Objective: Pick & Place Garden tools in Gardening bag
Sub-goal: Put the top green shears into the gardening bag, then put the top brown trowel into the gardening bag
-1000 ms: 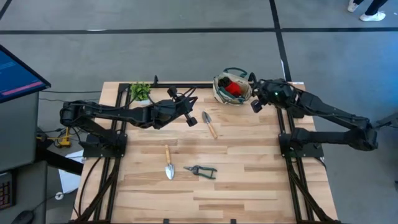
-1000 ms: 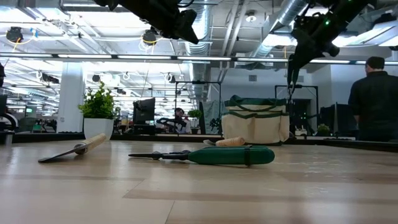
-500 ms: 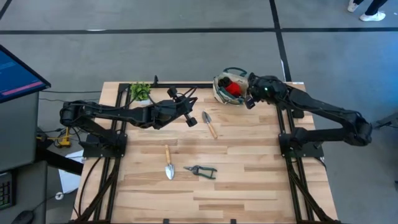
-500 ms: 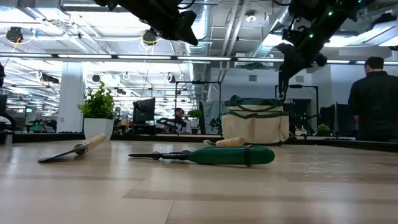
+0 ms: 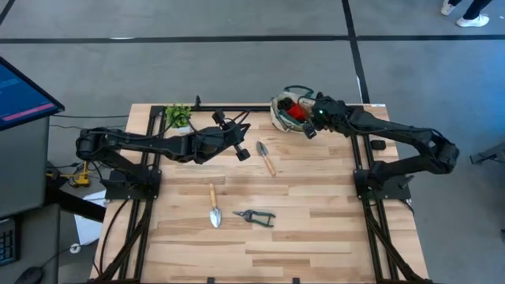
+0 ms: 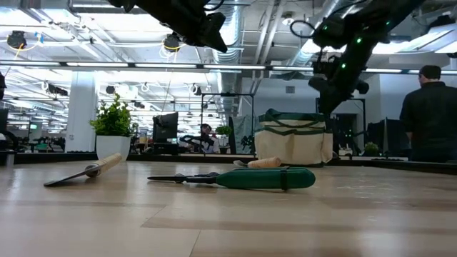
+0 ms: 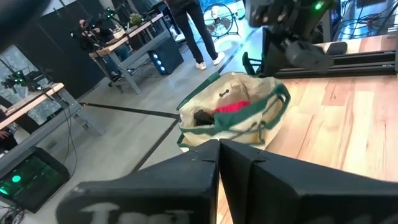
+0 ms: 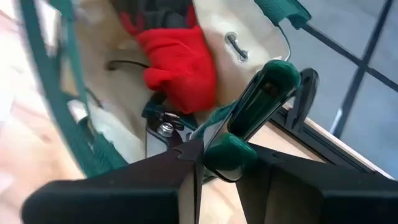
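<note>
The table [image 5: 316,197] carries most of what is left: a trowel [image 5: 267,158] just ahead of the waiting left gripper [image 5: 241,146], and, well toward the near edge from it, a second trowel [image 5: 214,207] and a pair of pruners [image 5: 255,215].

The gardening bag [image 5: 286,117] stands at the table's far edge, and the right gripper [image 5: 309,126] is now right at its rim. Over the last second that arm has swung in from just outside the bag's right side until its fingers hang over the opening. In its wrist view the fingers [image 8: 186,180] are closed around a green-handled tool [image 8: 258,102], with the bag's open mouth directly beyond them. The carry looks nearly done, and what seems left is lowering and letting go.

Inside the bag, beyond the right gripper's tip, lies a red and dark bundle, so the free room is the beige floor beside it. The green rim [image 8: 68,99] and loop handle [image 8: 280,12] flank the fingers closely and could snag the tool's long handle.

The left gripper hangs above the table with its fingers pressed together, empty, with open wood all around it. The potted plant [image 5: 178,115] sits behind it at the far edge.
</note>
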